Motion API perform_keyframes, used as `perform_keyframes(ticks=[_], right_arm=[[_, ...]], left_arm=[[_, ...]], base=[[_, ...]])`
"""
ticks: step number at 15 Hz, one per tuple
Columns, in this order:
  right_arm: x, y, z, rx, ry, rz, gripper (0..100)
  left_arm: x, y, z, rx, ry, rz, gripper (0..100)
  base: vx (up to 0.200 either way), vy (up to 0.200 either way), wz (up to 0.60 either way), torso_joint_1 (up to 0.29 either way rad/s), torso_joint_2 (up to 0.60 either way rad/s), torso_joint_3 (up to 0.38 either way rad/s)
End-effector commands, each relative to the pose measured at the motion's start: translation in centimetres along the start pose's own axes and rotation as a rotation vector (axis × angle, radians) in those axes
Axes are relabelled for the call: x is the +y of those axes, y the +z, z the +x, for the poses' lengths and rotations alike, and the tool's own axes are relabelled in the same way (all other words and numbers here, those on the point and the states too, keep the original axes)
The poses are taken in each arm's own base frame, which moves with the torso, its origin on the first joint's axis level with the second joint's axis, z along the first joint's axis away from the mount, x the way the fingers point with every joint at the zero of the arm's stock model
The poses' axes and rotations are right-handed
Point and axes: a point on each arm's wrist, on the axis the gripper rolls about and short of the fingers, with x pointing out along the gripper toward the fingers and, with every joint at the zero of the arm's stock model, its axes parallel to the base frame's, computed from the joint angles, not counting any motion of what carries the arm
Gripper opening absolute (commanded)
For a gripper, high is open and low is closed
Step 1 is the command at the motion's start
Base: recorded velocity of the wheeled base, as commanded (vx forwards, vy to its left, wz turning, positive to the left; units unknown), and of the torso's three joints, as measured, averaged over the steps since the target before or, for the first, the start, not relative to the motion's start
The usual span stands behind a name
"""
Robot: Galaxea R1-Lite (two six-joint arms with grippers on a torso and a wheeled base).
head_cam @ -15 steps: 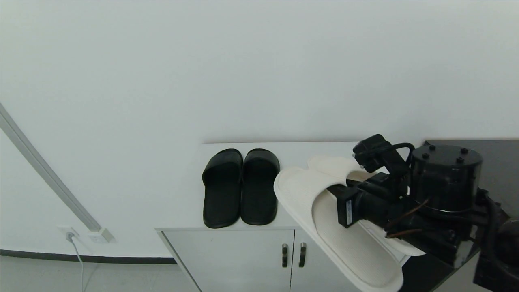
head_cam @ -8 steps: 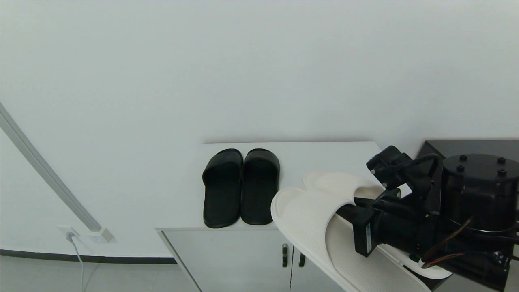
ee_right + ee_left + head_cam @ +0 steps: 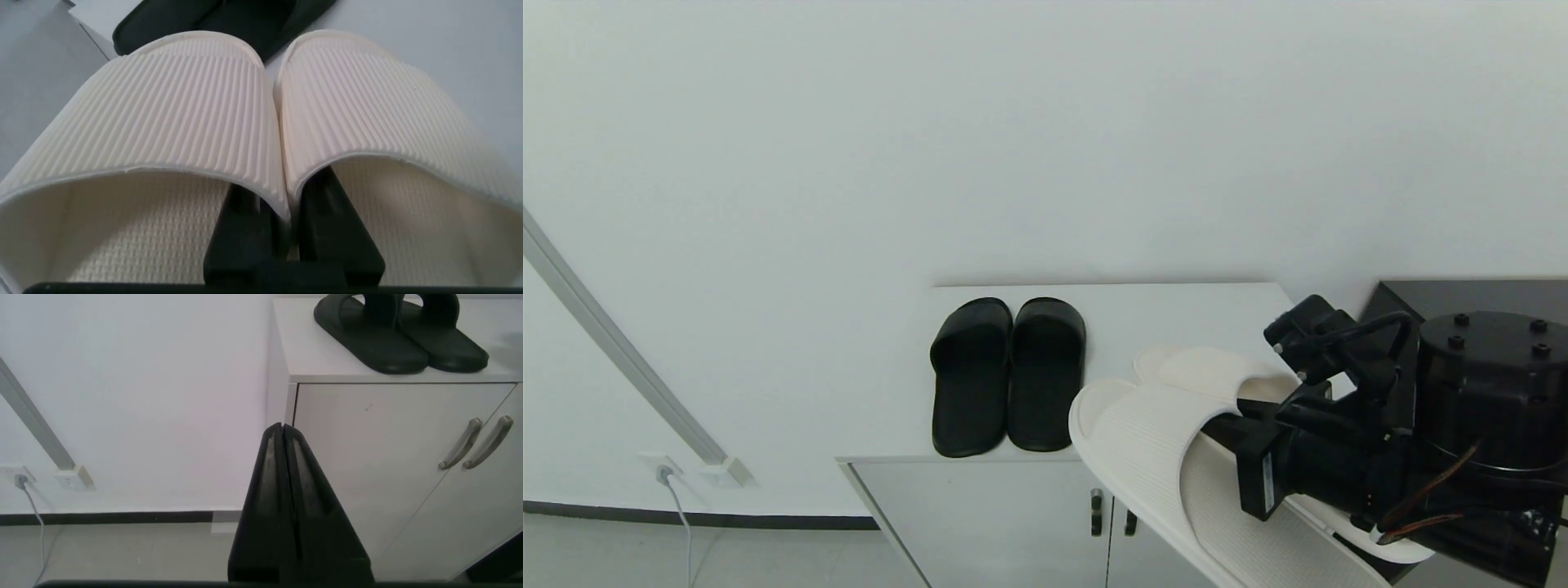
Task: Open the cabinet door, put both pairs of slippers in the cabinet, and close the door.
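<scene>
A pair of black slippers (image 3: 1009, 376) lies side by side on the white cabinet top (image 3: 1176, 310), near its front edge. My right gripper (image 3: 1217, 429) is shut on a pair of white ribbed slippers (image 3: 1152, 425), held tilted in the air off the cabinet's front right corner. In the right wrist view its fingers (image 3: 245, 220) pinch the inner walls of the white slippers (image 3: 180, 106) together. Both cabinet doors (image 3: 980, 523) are closed, their handles (image 3: 1097, 512) meeting at the middle. My left gripper (image 3: 283, 437) is shut and empty, low in front of the left door (image 3: 368, 474).
A dark counter (image 3: 1462, 292) adjoins the cabinet on the right. On the wall to the left are a slanting grey rail (image 3: 613, 343) and a socket with a plugged cable (image 3: 662, 472). Bare floor lies left of the cabinet.
My right arm carried the white slippers rightward and toward me. Over the last half second it has barely moved. The black slippers stayed put.
</scene>
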Motion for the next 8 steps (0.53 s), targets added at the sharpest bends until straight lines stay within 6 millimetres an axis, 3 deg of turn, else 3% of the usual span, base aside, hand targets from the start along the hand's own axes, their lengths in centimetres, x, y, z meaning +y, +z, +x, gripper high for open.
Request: perform_keyframes(ticks=[1, 8], right_arm=[[0.01, -0.07, -0.09, 0.002, -0.001, 0.000, 0], [-0.19, -0.50, -0.28, 0.010, 0.002, 0.004, 0]], left_arm=[[0.00, 0.01, 0.01, 0.001, 0.000, -0.002, 0], [0.00, -0.03, 0.02, 0.003, 0.000, -0.002, 0]], base=[[-0.200, 0.000, 0.00, 0.007, 0.00, -0.007], [-0.200, 0.000, 0.00, -0.002, 0.00, 0.004]])
